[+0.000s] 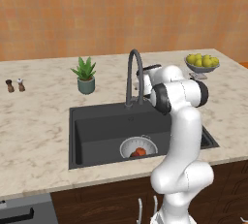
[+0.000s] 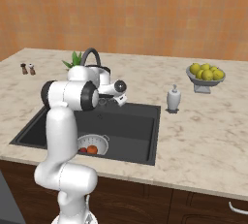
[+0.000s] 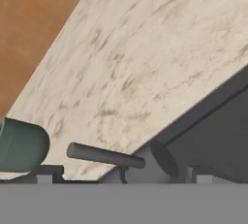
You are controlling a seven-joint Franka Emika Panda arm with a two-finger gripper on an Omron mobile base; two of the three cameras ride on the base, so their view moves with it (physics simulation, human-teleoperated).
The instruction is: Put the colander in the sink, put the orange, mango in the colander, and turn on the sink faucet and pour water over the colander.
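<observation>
On the left, a potted plant (image 1: 85, 76) stands on the worktop (image 1: 38, 121). Beside it rises the sink faucet (image 1: 133, 75), whose lever (image 3: 104, 155) lies between the spread jaws of the gripper (image 3: 121, 178), which hold nothing. Below, near the sink (image 1: 97, 131) front, the colander (image 1: 138, 147) contains the orange (image 1: 140, 152). Rightmost, a footed bowl (image 1: 202, 66) holds yellow-green fruits.

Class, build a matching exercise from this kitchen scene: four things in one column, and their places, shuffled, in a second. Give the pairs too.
Things:
1. colander
2. orange
3. potted plant
4. soap dispenser

Places:
A. on the counter left of the sink faucet
B. inside the colander
C. in the sink
D. on the counter right of the sink

Pairs: 1-C, 2-B, 3-A, 4-D
</observation>
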